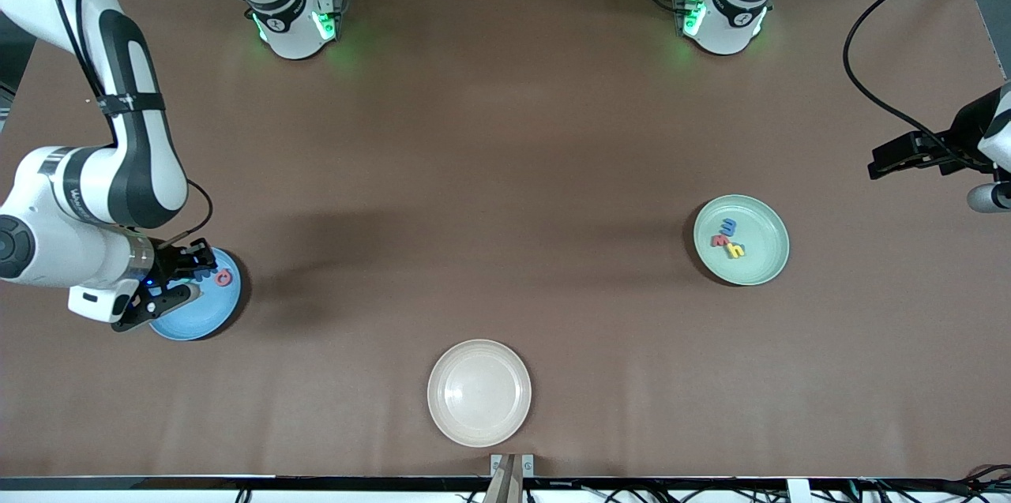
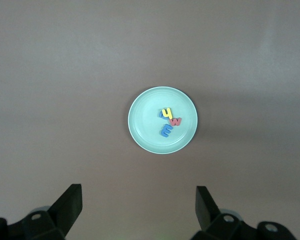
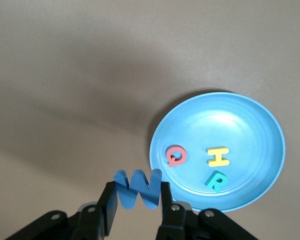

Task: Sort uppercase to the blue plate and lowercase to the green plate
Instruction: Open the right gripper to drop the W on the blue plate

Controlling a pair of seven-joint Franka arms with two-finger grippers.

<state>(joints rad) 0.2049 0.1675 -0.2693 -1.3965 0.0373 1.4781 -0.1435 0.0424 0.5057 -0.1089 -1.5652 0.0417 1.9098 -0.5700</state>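
A: Status?

B: Right gripper point(image 3: 138, 196) is clamped on the blue W point(image 3: 138, 189), fingers pinching its two outer edges. It hangs over the blue plate point(image 1: 183, 325) at the lower left of the front view. In the right wrist view the W sits at the plate's rim, maybe partly over bare tabletop point(image 1: 505, 171).

A: What's on that plate?

B: Red Q point(image 3: 176, 155), yellow H point(image 3: 218, 156), teal R point(image 3: 215, 180), all flat, apart from each other.

A: Left side?

B: Left gripper point(image 2: 138, 210) is spread wide, holding nothing, parked up at the right edge of the front view. That arm is waiting. The left wrist view looks down on the green plate point(image 1: 762, 270) at mid right of the front view: red w point(image 2: 175, 121), yellow h point(image 2: 166, 113), blue m point(image 2: 166, 131), and a bit of another blue letter tucked under the h, all bunched and touching. White plate point(image 1: 479, 392) at bottom centre has nothing on it.

A: How to finish the step?

B: My call: shift the W further in over the plate's floor, toward the open patch clear of Q and R, before letting go. Lower it close to the plate first, since light foam could bounce off the rim. Then open and lift straight up so a finger doesn't drag it out.
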